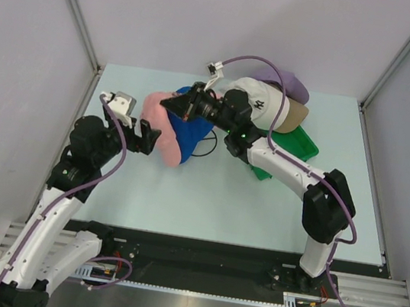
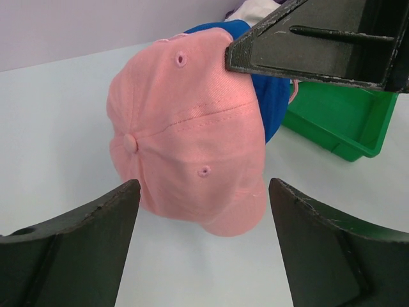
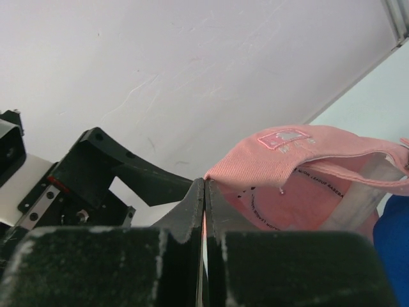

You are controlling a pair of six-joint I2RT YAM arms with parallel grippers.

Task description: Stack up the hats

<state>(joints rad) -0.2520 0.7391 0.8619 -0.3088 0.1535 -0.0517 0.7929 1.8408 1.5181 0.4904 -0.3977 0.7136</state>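
The pink cap (image 1: pixel 164 126) hangs in the air beside the royal blue cap (image 1: pixel 195 131), left of mid-table. My right gripper (image 1: pixel 175 106) is shut on the pink cap's back edge (image 3: pixel 300 167) and lifts it; blue fabric (image 3: pixel 393 256) shows below. My left gripper (image 1: pixel 146 137) is open and empty, its fingertips just short of the pink cap's crown (image 2: pixel 185 134) on the near-left side. The blue cap (image 2: pixel 271 96) peeks out behind it. The white cap (image 1: pixel 263 100), tan cap (image 1: pixel 296 118) and lavender cap (image 1: pixel 287 81) sit nested at the back right.
A green tray (image 1: pixel 296 145) lies under my right arm, right of the caps, and shows in the left wrist view (image 2: pixel 339 121). A thin black wire loop (image 1: pixel 207 148) lies beside the blue cap. Enclosure walls stand on both sides and at the back.
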